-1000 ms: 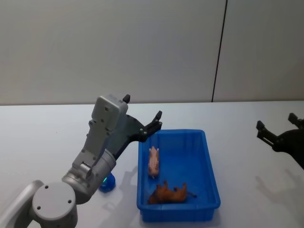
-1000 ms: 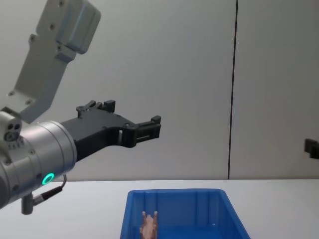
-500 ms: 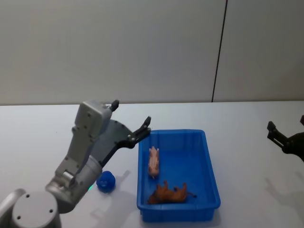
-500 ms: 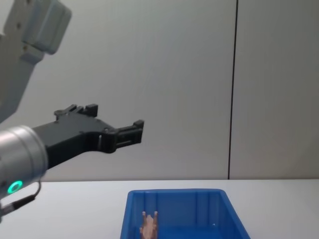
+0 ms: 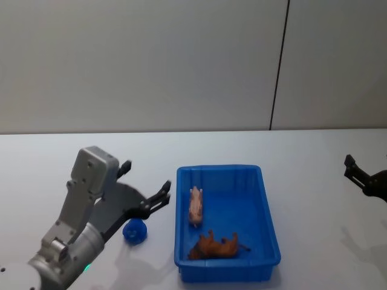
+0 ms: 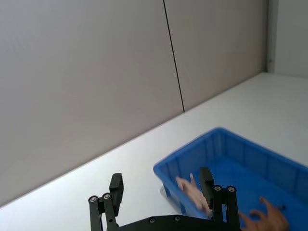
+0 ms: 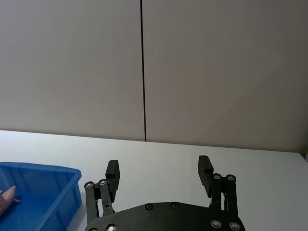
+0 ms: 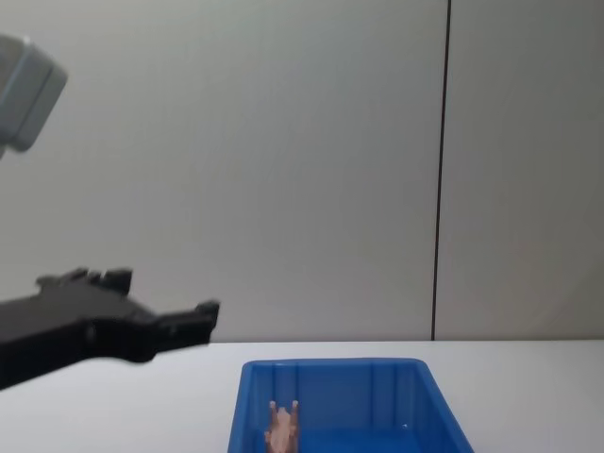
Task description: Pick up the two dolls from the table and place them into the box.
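Observation:
The pinkish-tan doll (image 5: 195,205) lies inside the blue box (image 5: 269,211), close to its left wall. On the white table (image 5: 60,157), just left of the box, sits a round dark blue object (image 5: 135,230). My left gripper (image 5: 145,183) hangs open and empty above and slightly behind that object, left of the box. In its wrist view the left gripper (image 6: 161,185) points toward the box (image 6: 226,144) and the pinkish-tan doll (image 6: 191,190). My right gripper (image 7: 159,171) is open and empty, far right of the box, at the head view's edge (image 5: 366,178).
An orange-brown toy animal (image 5: 217,246) lies in the box's near end. A grey wall with a dark vertical seam (image 5: 278,72) stands behind the table. Bare tabletop lies between the box and the right gripper.
My left arm has drawn back from the box's left rim, moving left and down toward the dark blue object. The right gripper has slid farther right. The toys in the box have not moved.

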Controlling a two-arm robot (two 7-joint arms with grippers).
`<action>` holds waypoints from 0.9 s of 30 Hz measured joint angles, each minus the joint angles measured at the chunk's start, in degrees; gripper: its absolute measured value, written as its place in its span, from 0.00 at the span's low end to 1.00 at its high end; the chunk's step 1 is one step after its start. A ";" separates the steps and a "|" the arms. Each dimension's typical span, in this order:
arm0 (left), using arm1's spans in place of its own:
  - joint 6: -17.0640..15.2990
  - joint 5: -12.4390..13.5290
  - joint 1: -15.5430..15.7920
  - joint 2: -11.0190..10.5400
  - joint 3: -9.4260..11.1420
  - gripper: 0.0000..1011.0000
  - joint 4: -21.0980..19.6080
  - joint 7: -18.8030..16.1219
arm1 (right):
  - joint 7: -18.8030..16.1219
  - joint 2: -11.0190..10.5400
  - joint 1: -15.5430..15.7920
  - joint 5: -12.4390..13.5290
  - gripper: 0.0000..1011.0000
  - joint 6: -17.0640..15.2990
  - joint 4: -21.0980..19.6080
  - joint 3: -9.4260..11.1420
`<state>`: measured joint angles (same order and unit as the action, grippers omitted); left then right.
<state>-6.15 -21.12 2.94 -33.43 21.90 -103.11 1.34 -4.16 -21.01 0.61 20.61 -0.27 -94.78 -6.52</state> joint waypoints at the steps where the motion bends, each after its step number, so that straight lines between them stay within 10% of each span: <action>1: -0.42 -0.28 -0.26 -0.31 -0.09 0.99 -0.15 -0.01 | 0.03 -0.01 0.02 0.01 0.99 0.01 -0.01 0.01; 27: -7.68 -4.75 -2.06 -3.15 -1.84 0.99 3.88 3.88 | 0.38 -0.09 0.27 0.11 0.99 0.21 -0.15 0.09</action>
<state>-13.83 -25.87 0.88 -36.58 20.06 -99.22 5.21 -3.78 -21.10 0.87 20.73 -0.06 -94.93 -6.43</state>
